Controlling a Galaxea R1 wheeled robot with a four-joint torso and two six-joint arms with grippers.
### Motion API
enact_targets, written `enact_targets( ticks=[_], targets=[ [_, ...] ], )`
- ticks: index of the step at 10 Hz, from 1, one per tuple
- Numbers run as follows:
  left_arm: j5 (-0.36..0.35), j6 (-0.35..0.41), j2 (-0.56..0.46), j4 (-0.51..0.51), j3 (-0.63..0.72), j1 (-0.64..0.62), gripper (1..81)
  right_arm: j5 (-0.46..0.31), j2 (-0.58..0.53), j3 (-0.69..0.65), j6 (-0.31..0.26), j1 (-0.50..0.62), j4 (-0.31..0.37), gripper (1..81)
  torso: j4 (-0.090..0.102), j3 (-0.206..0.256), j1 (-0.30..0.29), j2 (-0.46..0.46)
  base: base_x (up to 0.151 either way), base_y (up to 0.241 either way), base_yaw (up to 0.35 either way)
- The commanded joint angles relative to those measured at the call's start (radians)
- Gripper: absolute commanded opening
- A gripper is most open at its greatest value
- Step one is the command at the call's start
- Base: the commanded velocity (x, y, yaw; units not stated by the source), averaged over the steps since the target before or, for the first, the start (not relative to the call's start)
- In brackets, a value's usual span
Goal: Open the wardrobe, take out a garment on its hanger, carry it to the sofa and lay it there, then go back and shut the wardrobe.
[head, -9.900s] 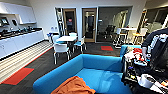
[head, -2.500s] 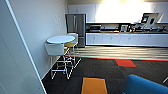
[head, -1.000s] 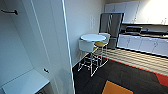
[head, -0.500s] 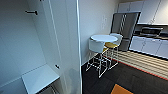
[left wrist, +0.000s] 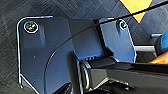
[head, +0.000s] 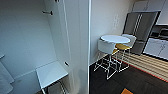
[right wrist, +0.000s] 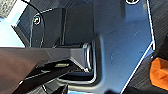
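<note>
The wardrobe [head: 30, 42] stands open right in front of me in the head view, its white inside taking up the left half. Its open door [head: 76, 50] shows edge-on in the middle. A short dark rail piece [head: 47, 12] sticks out near the top of the inside. A white shelf [head: 51, 72] lies low inside. White fabric [head: 5, 77] hangs at the far left edge. The left and right wrist views show my own dark wrist plates over dark carpet. An orange patch [right wrist: 160, 72] lies beside the right plate; I cannot tell what it is.
To the right of the wardrobe stand a round white table [head: 115, 39] and tall stools [head: 107, 50] on dark carpet. Behind them is a steel fridge [head: 141, 30], with white kitchen cabinets [head: 157, 47] at the far right. A yellow carpet patch [left wrist: 136, 7] lies under the left wrist.
The whole head picture has shifted: the camera has swung and come closer to the open wardrobe, so the table and stools now sit further right and larger.
</note>
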Motion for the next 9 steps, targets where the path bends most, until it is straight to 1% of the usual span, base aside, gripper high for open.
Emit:
enact_targets(
  ticks=[1, 9],
  targets=[
    [0.034, 0.008, 0.003, 0.008, 0.001, -0.037, 81.1, -0.048, 0.002, 0.0, 0.0, 0.026, 0.0, 81.1, 0.0, 0.0, 0.0, 0.0, 0.0, 0.0, 0.306],
    [0.034, 0.008, 0.005, 0.008, -0.001, -0.037, 81.1, -0.048, 0.002, -0.002, -0.001, 0.027, 0.0, 81.1, 0.0, 0.0, 0.0, 0.0, 0.0, 0.0, 0.306]
  ],
)
